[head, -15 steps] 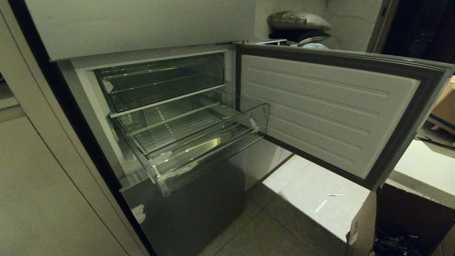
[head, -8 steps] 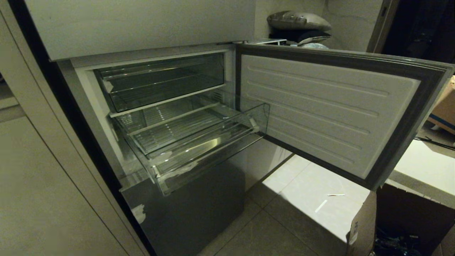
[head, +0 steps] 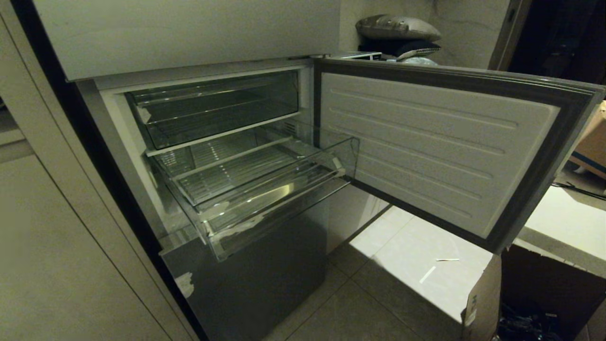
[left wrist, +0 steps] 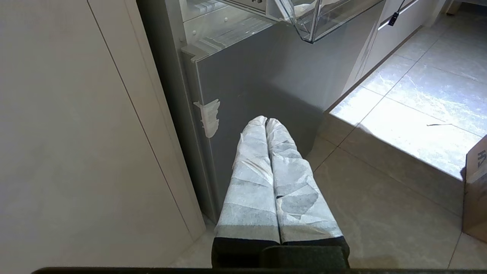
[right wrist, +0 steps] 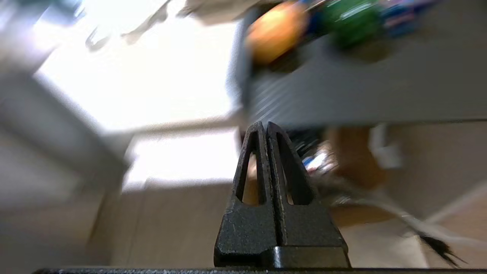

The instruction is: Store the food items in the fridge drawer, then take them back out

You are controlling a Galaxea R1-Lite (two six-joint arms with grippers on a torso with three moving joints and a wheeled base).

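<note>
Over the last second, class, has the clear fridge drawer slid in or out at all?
No. The fridge drawer sits pulled out exactly as before, its front corner at the same spot against the open fridge door, which has not shifted either.

Head view looking down from above into the pulled-out fridge drawer (head: 265, 189); left wrist view low, sharing its front corner (left wrist: 312, 23); right wrist view blurred, facing elsewhere.
</note>
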